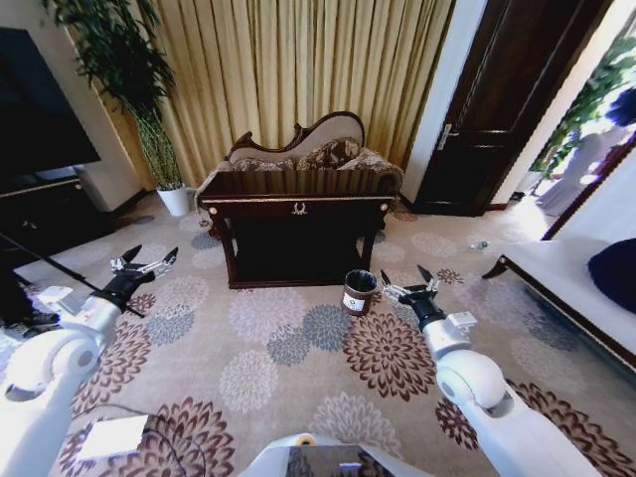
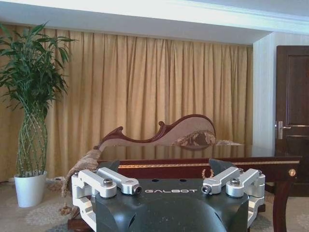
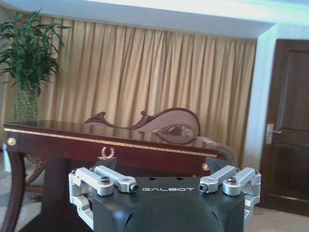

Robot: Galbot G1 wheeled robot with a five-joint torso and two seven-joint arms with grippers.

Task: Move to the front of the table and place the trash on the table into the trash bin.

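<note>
The table point(image 1: 296, 207) stands across the patterned carpet point(image 1: 298, 348) ahead of the robot, its dark glossy top edged in gold and a gold emblem point(image 1: 299, 209) on its front, with the carved-back sofa point(image 1: 303, 151) just behind it against the curtains point(image 1: 298, 70). The trash bin point(image 1: 359, 292) sits on the carpet near the table's front right leg, its white label facing the robot. No trash can be made out on the tabletop from here. The left gripper point(image 1: 145, 260) is held out over the carpet to the left of the table, its fingers spread and holding nothing. The right gripper point(image 1: 405, 279) hovers just beside the bin, on its right, its fingers likewise spread apart and empty. A potted plant point(image 1: 149, 119) stands left of the table
</note>
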